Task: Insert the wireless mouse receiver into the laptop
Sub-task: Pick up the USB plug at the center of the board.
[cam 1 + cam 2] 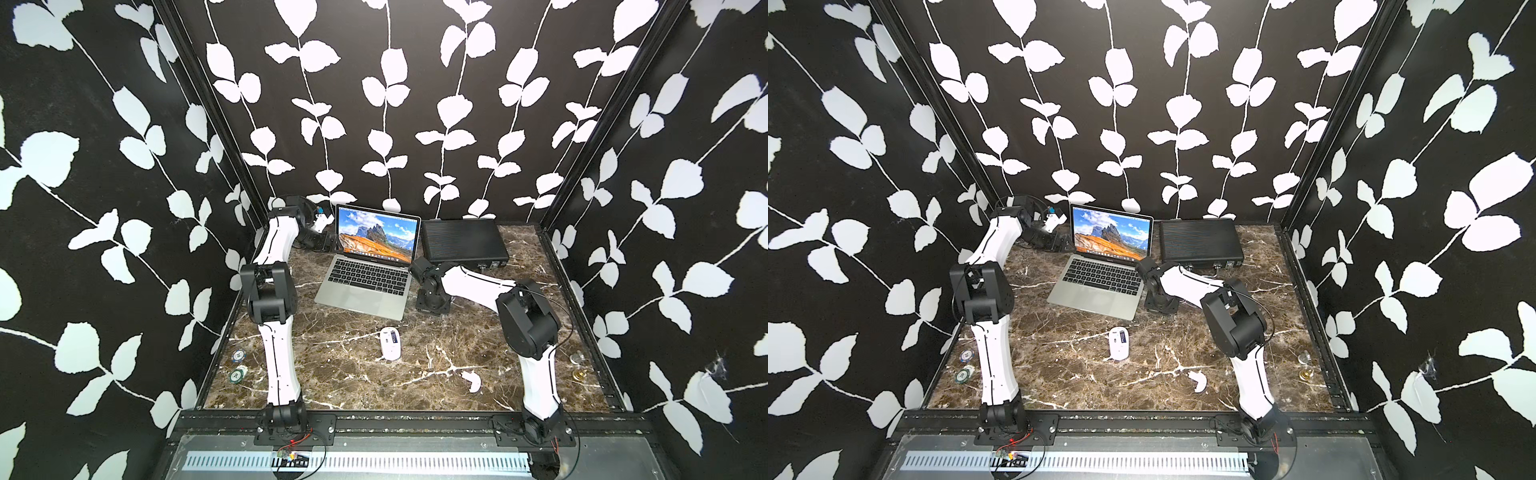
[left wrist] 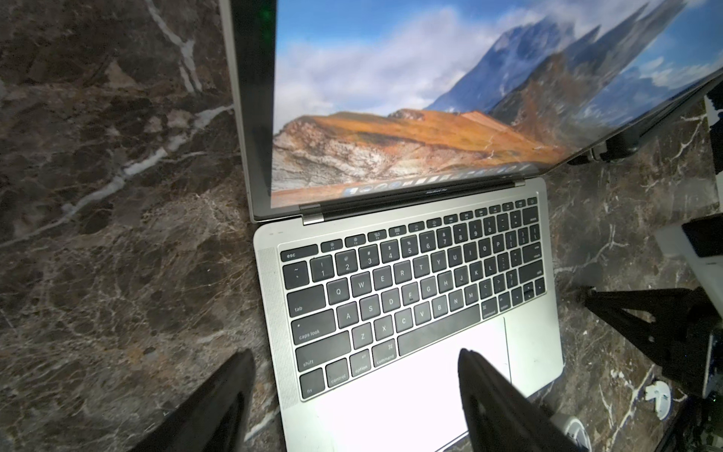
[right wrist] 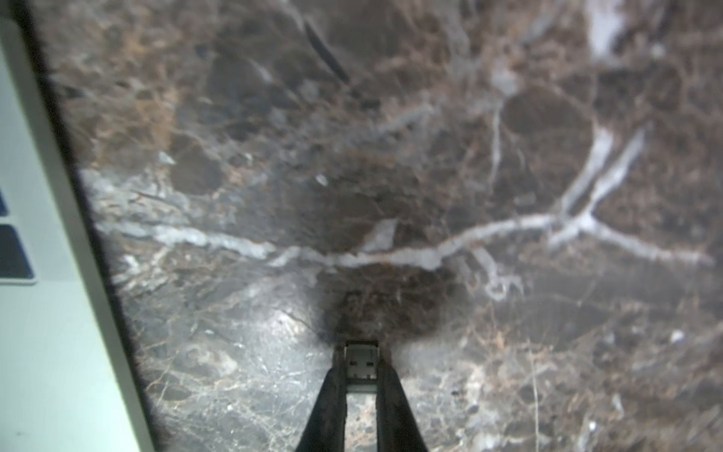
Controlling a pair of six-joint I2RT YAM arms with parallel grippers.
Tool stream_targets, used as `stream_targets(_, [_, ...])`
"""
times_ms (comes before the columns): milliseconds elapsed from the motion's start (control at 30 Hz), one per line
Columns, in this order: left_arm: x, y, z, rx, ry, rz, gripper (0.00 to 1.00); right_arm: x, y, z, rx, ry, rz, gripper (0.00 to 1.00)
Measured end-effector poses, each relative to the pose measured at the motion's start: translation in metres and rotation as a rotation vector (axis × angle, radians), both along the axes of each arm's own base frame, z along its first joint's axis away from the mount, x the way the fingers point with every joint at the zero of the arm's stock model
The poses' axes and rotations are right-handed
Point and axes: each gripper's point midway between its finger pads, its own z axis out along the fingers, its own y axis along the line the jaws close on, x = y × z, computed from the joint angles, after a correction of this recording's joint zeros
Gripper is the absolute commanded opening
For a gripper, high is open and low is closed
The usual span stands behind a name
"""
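Note:
The silver laptop (image 1: 365, 286) (image 1: 1100, 286) stands open at the back middle of the marble table, its screen lit. In the right wrist view my right gripper (image 3: 361, 371) is shut on the small metal receiver (image 3: 360, 358), whose plug end sticks out just above the table. The laptop's right edge (image 3: 47, 313) lies off to one side, apart from it. In both top views that gripper (image 1: 432, 305) points down beside the laptop's right side. The white mouse (image 1: 390, 343) (image 1: 1119, 343) lies underside up in front of the laptop. My left gripper (image 2: 356, 375) hangs open over the laptop's left side, holding nothing.
A flat black ribbed case (image 1: 463, 241) lies right of the laptop at the back. A loose white curved cover piece (image 1: 471, 380) rests near the front right. Two round chips (image 1: 237, 365) sit at the left edge, and small metal bits (image 1: 578, 365) at the right edge.

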Motion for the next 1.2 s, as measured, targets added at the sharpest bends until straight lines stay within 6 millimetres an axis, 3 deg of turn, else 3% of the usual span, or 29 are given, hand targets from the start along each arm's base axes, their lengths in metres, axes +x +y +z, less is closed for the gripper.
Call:
stream_targets(333, [-0.003,0.007,-0.006,-0.042,0.027,0.000,0.83,0.029,-0.001,0.022,-0.004,-0.075,0.285,0.09])
stream_targets(500, [-0.003,0.006,-0.021,-0.076,0.060,-0.008,0.83,0.028,-0.002,0.023,-0.019,-0.074,0.410,0.09])
stream_targets(733, [-0.005,0.000,-0.041,-0.126,0.104,-0.025,0.83,0.048,0.010,0.039,-0.020,-0.142,0.562,0.09])
stream_targets(967, [0.001,-0.002,-0.043,-0.133,0.098,-0.029,0.83,0.070,0.015,0.034,-0.015,-0.164,0.686,0.08])
stream_targets(1200, [0.002,0.005,-0.061,-0.088,0.129,-0.017,0.82,0.085,0.023,0.029,-0.027,-0.183,0.816,0.07])
